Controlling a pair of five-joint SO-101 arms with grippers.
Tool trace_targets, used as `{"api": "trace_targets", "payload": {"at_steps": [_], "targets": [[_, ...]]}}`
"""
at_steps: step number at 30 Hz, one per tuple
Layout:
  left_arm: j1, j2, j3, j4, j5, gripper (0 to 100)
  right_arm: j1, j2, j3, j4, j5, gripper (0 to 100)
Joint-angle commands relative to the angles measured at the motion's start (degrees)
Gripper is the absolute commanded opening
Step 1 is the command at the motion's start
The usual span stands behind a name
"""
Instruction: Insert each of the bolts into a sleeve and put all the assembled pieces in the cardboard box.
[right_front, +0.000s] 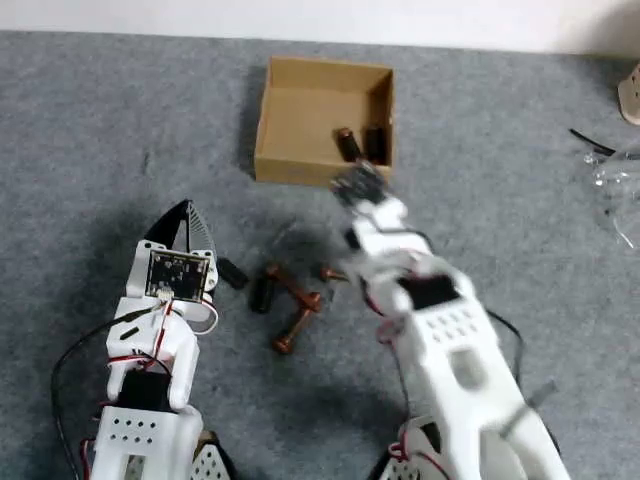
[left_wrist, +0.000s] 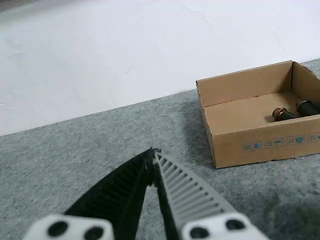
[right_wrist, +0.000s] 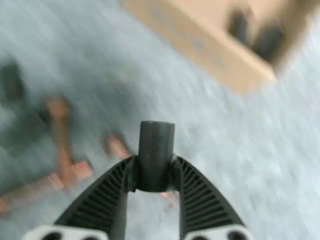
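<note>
left gripper (right_front: 188, 210) (left_wrist: 152, 156): your left arm's jaws are pressed together with nothing between them, their tips well above the grey surface (right_front: 90, 130).
loose sleeves (right_front: 232, 272): two black ones lie on the surface to the right of the left jaws. one is just beside them. the second sleeve (right_front: 262, 292) lies a little farther on, next to a bolt's head.
loose bolts (right_front: 297, 293): three copper ones lie between your two sets of jaws. the long one and a second bolt (right_front: 293, 332) meet end to end in a v. a third bolt (right_front: 332, 272) lies nearest the right arm, under and behind the right jaws.
cardboard box (right_front: 300, 168) (left_wrist: 255, 145): it sits open side up, well ahead and to the right of the left jaws. its near wall is just beyond the right jaws.
assembled pieces (right_front: 348, 145) (left_wrist: 282, 114): two dark pieces lie side by side in the box's right end, close ahead of the right jaws. the one nearer the left jaws shows a copper head.
right gripper (right_front: 360, 183) (right_wrist: 155, 167): your right arm's jaws are clamped on a sleeve. they hang short of the box.
held sleeve (right_wrist: 156, 142): black, gripped at its lower part, with its far end sticking out past the jaw tips. you cannot tell whether a bolt is inside it.
</note>
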Motion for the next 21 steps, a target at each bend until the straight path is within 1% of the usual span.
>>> {"api": "trace_targets", "payload": {"at_steps": [1,3,5,8,10,13,17,21], "targets": [[-0.40,0.13,1.01,-1.32,0.35,1,9.63,-13.58,5.67,7.16,6.51,0.5],[-0.40,0.13,1.01,-1.32,0.35,1,12.53,-18.86,7.60,12.26,10.11,0.5],[-0.40,0.13,1.10,-1.32,0.35,1,13.41,-22.55,8.13,17.89,12.48,0.5],[-0.31,0.13,1.10,-1.32,0.35,1,13.32,-24.75,8.13,26.15,12.66,0.5],[-0.31,0.13,1.10,-1.32,0.35,1,13.32,-24.75,8.13,28.79,12.66,0.5],[-0.31,0.13,1.10,-1.32,0.35,1,13.49,-24.66,8.13,28.00,12.66,0.5],[-0.31,0.13,1.19,-1.32,0.35,1,13.49,-22.55,12.79,26.51,12.75,0.5],[-0.31,0.13,1.19,-1.32,0.35,1,13.49,-16.66,15.87,20.35,12.84,0.5]]}}
